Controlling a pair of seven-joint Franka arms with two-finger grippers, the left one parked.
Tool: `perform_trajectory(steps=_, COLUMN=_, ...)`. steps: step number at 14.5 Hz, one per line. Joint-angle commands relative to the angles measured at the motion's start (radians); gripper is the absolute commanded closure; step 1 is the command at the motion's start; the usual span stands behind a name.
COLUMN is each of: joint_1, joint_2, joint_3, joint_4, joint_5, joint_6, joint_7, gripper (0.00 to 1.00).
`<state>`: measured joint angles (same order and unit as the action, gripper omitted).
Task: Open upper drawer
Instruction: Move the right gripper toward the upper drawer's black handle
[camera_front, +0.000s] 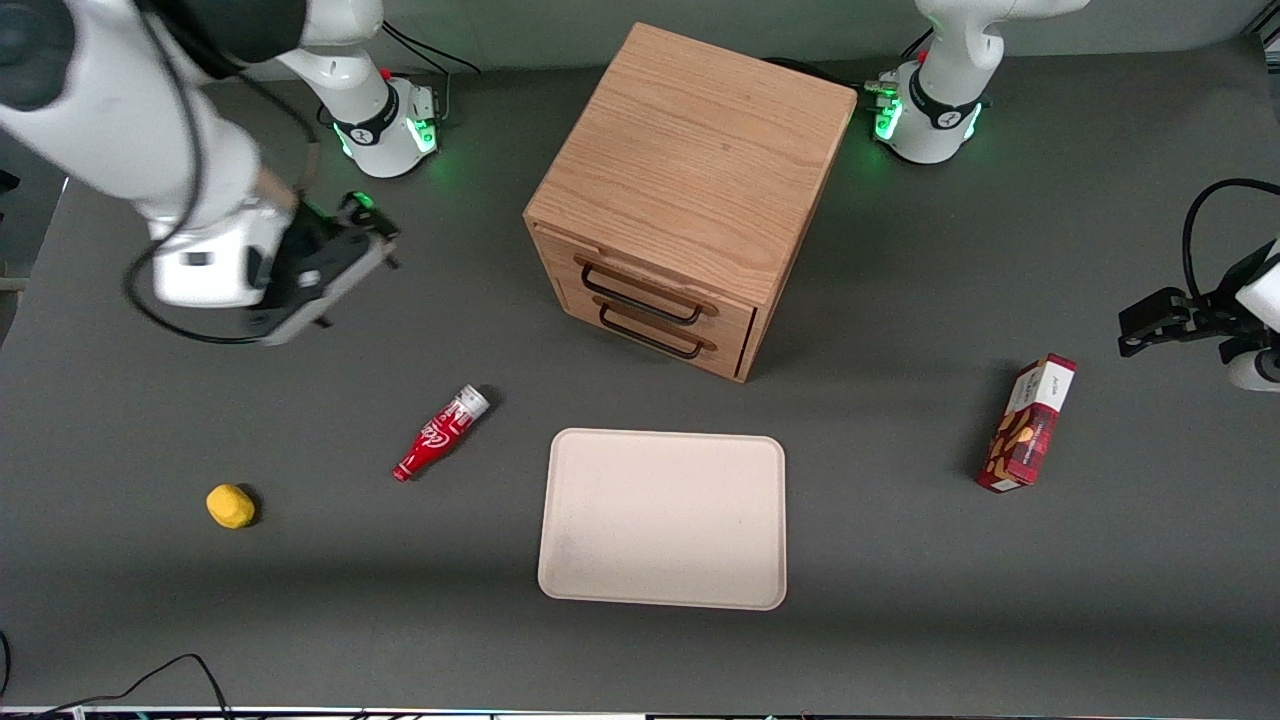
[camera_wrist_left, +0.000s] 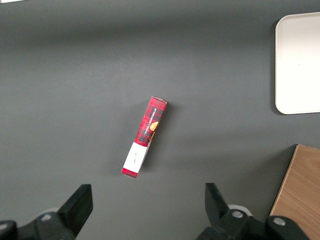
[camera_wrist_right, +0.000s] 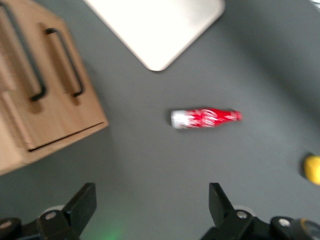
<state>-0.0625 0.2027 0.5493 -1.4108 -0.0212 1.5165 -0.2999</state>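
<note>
The light oak cabinet (camera_front: 690, 150) stands in the middle of the table. The upper drawer (camera_front: 645, 284) is shut; its long black wire handle (camera_front: 640, 300) lies above the lower drawer's handle (camera_front: 652, 338). My right gripper (camera_front: 375, 232) hangs above the bare table toward the working arm's end, well apart from the cabinet, open and empty. In the right wrist view the open gripper (camera_wrist_right: 151, 200) is over grey table, and the upper drawer's handle (camera_wrist_right: 23, 55) shows beside the lower one (camera_wrist_right: 65, 62).
A red bottle (camera_front: 440, 433) lies on the table nearer the camera than my gripper; it also shows in the right wrist view (camera_wrist_right: 205, 118). A yellow lump (camera_front: 230, 506), a cream tray (camera_front: 662, 518) and a red box (camera_front: 1030, 425) are nearby.
</note>
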Motion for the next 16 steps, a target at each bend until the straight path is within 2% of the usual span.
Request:
perform_trajectory(steps=1, joint_1=-0.005, joint_2=0.088, joint_3=0.115, joint_4=0.015, joint_5=0.007, joint_6=0.014, joint_7=0.068, gripper=0.00)
perform_trajectory(steps=5, joint_1=0.027, joint_2=0.207, joint_3=0.211, joint_4=0.012, joint_5=0.034, joint_6=0.138, joint_7=0.157, gripper=0.00)
perform_trajectory(steps=10, joint_1=0.084, joint_2=0.273, joint_3=0.232, joint_4=-0.077, joint_5=0.014, joint_6=0.365, joint_7=0.183, gripper=0.00)
perform_trajectory(steps=13, joint_1=0.104, joint_2=0.326, joint_3=0.251, joint_4=-0.089, joint_5=-0.058, joint_6=0.404, joint_7=0.183, gripper=0.00)
perform_trajectory(steps=16, joint_1=0.104, joint_2=0.340, joint_3=0.259, joint_4=-0.138, joint_5=-0.068, joint_6=0.473, joint_7=0.182, gripper=0.00)
